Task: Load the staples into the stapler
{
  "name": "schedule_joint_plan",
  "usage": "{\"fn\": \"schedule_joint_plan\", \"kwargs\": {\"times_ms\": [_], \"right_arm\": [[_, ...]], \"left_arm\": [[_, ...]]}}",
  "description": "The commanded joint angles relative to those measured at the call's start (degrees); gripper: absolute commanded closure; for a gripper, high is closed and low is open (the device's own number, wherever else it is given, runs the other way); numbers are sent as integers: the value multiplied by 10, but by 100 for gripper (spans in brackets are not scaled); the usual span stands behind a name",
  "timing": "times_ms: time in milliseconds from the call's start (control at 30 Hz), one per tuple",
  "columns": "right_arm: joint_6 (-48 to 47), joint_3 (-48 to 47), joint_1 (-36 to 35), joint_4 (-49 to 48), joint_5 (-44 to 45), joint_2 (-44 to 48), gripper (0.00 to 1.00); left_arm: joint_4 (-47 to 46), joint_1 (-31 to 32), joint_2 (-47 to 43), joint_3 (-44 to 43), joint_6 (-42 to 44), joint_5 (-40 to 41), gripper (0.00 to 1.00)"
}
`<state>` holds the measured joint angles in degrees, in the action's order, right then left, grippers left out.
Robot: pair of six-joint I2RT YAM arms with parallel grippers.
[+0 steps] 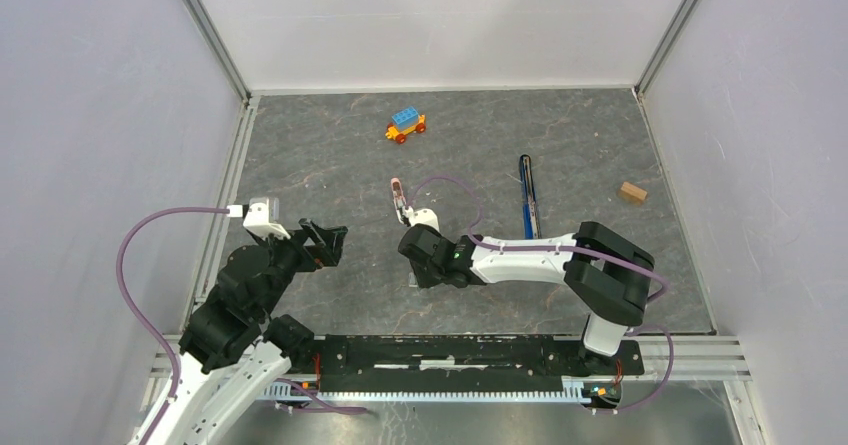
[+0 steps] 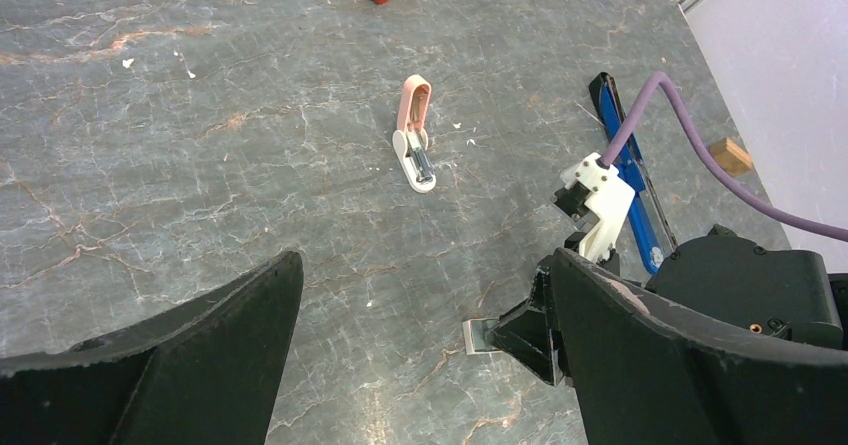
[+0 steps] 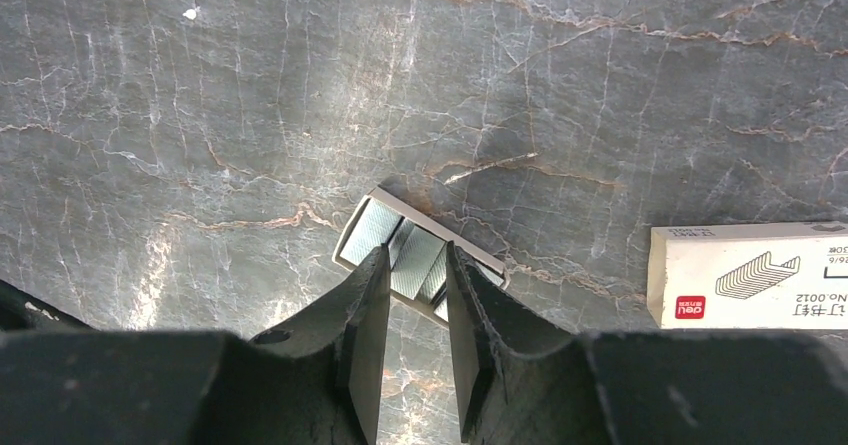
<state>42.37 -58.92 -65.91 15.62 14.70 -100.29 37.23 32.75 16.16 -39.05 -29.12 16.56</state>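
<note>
Stapler [image 1: 527, 200]: lies on the table [image 1: 300, 165] right of centre, close to the right arm, untouched.
Staples [image 3: 417, 268]: strips in a small tray [image 3: 352, 255] near the table's middle, beside their box [image 3: 750, 275].
Right gripper [image 3: 415, 253]: fingers nearly together, astride one strip in the tray.
Left gripper [image 1: 333, 245]: spread wide, holding nothing.
Progress: early, by my reading; the strip is not yet lifted, and carrying and loading remain.

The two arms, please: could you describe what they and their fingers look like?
Both the left arm and right arm mix chunky black joint housings with white links. A purple cable loops along each, running to a white camera mount at the wrist. The fingers are matte black, broad and wedge-shaped. A green light shows on the right wrist.
</note>
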Motion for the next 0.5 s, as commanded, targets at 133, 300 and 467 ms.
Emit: {"fn": "schedule_joint_plan", "kwargs": {"times_ms": [133,300,467], "right_arm": [[4,-27,-3,18,22,-10,68],[0,-34,-3,27,17,-16,69],[-6,-45,-4,38,16,-25,72]], "left_arm": [[-9,-1,-3,-7,30,6,0],[-9,0,-5,-7,31,7,0],[-9,0,-8,-7,30,9,0]]}}
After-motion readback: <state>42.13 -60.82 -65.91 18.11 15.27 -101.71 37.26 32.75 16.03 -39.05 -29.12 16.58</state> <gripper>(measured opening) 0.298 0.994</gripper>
